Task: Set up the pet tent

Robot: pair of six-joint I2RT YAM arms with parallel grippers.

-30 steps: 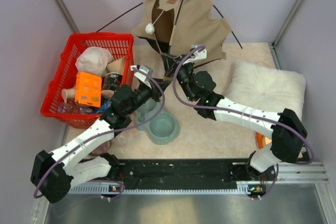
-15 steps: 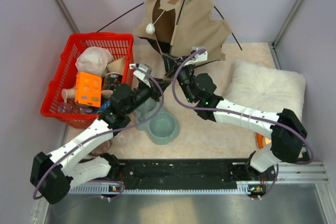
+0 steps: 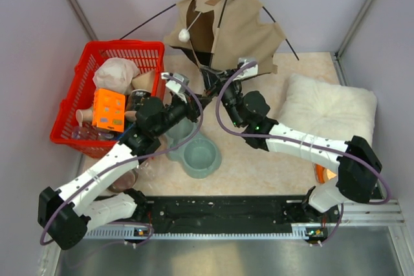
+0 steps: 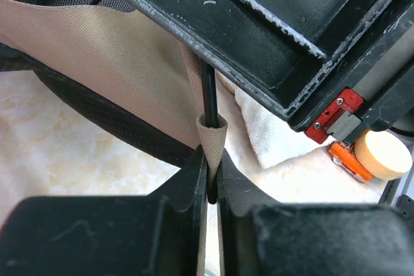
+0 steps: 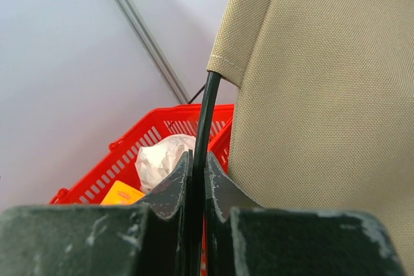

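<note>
**Fig.** Pet tent (image 3: 226, 27) stands at back edge of bench (image 3: 259, 166), approx. centre, tan fabric part-raised, dark poles arching out on both sides. Left hand (image 4: 208, 169): jaws closed to a slit, pinching tan loop (image 4: 212, 135) at tent hem, w/ thin pole (image 4: 208, 88) entering the loop. Right hand (image 5: 197, 169): jaws pressed together on a pole just below the fabric sleeve. Both hands meet at tent's front base. Red basket (image 3: 77, 75) at left edge; cushion (image 3: 326, 111) at right edge.

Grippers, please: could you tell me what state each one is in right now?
Left gripper: closed, pinching the tent's fabric loop.
Right gripper: closed on a thin tent pole.
</note>
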